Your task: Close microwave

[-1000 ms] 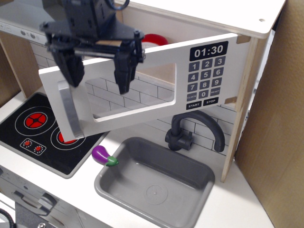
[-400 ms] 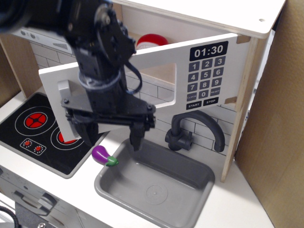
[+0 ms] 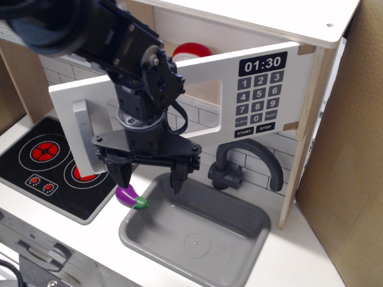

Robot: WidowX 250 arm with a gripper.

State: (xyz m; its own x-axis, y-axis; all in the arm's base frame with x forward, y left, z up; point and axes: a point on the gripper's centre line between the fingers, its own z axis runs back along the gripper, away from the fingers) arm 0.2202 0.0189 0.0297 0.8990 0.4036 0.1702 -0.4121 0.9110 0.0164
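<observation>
The microwave point(image 3: 311, 36) is a light wooden box at the top of the toy kitchen. Its wide light-grey door point(image 3: 203, 75) stands swung open toward me, hinged on the right. The door has a clear window, a black keypad point(image 3: 261, 95) reading 01:30 and a grey bar handle point(image 3: 84, 140) at its left end. A red object point(image 3: 192, 49) shows inside behind the door. My black gripper point(image 3: 149, 178) hangs in front of and below the door, above the sink's left edge. Its two fingers point(image 3: 178, 177) point down, spread apart and empty.
A grey sink point(image 3: 239, 251) sits below, with a dark curved faucet point(image 3: 248, 164) behind it. A purple toy eggplant point(image 3: 131, 197) lies on the counter left of the sink. A black stovetop point(image 3: 45, 161) with red burners is at the left. A brown wall point(image 3: 347, 167) stands at right.
My gripper has come down from the door's top edge, in front of the door, to just above the sink's left rim. The door has not moved.
</observation>
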